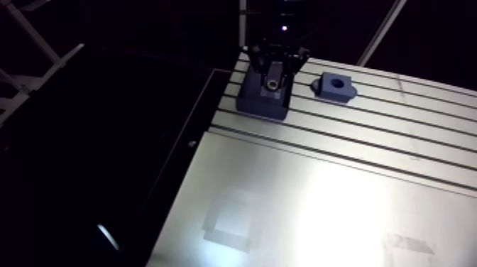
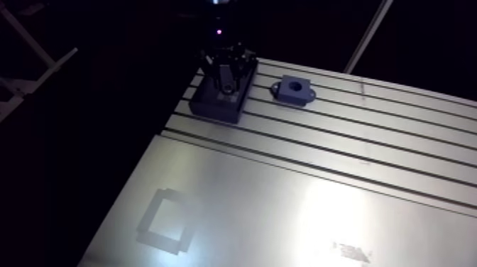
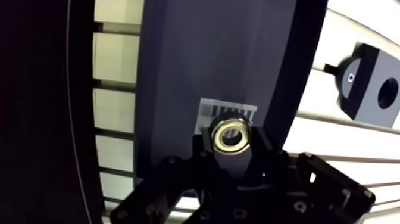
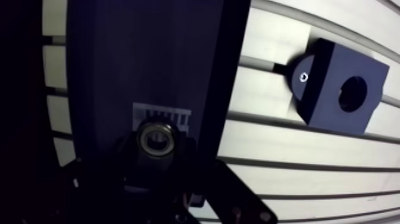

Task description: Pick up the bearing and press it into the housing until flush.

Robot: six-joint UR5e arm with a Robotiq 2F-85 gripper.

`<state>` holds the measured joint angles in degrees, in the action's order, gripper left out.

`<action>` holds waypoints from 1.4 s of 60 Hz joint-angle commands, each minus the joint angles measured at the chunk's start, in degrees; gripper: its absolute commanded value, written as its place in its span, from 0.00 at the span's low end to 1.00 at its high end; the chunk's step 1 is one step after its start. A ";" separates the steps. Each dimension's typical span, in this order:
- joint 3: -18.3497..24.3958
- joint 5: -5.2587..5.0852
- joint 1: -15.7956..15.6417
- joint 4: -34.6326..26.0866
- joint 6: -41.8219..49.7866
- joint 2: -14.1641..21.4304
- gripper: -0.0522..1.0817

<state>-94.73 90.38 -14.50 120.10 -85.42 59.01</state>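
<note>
In the wrist view a metal ring bearing [image 3: 232, 136] with a brassy inner race sits between my two dark fingertips, and my gripper [image 3: 232, 143] is shut on it. Under it lies a dark rectangular open tray with a small striped label [image 3: 229, 111]. The housing [image 4: 339, 95], a dark blue block with a round bore and a rounded lug, rests on the slotted table off to one side of the gripper, apart from it. In the arm view the gripper [image 1: 273, 77] hangs over the dark tray [image 1: 261, 101], and the housing [image 1: 335, 86] lies to its right.
The slotted aluminium table [image 1: 397, 121] runs to the right. Nearer the camera is a smooth metal plate [image 2: 284, 206] carrying a dark square outline [image 2: 167, 227]. The table's left edge [image 1: 206, 135] drops into darkness close to the dark tray.
</note>
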 commanded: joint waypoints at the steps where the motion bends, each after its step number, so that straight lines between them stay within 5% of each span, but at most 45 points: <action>1: 0.80 -0.07 -0.09 -0.31 -0.23 1.37 0.65; 12: 1.50 0.33 -0.44 -2.03 -2.25 3.04 0.68; 20: 2.11 2.75 -0.44 -5.74 -4.79 3.60 0.69; 34: 3.86 3.87 2.16 -10.02 -6.80 5.33 0.69; 61: 6.53 3.95 10.02 -14.41 -8.49 5.90 0.70; 84: 3.94 3.99 11.87 -11.12 -8.48 5.45 0.70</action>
<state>-89.46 94.48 -3.50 106.71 -93.82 64.59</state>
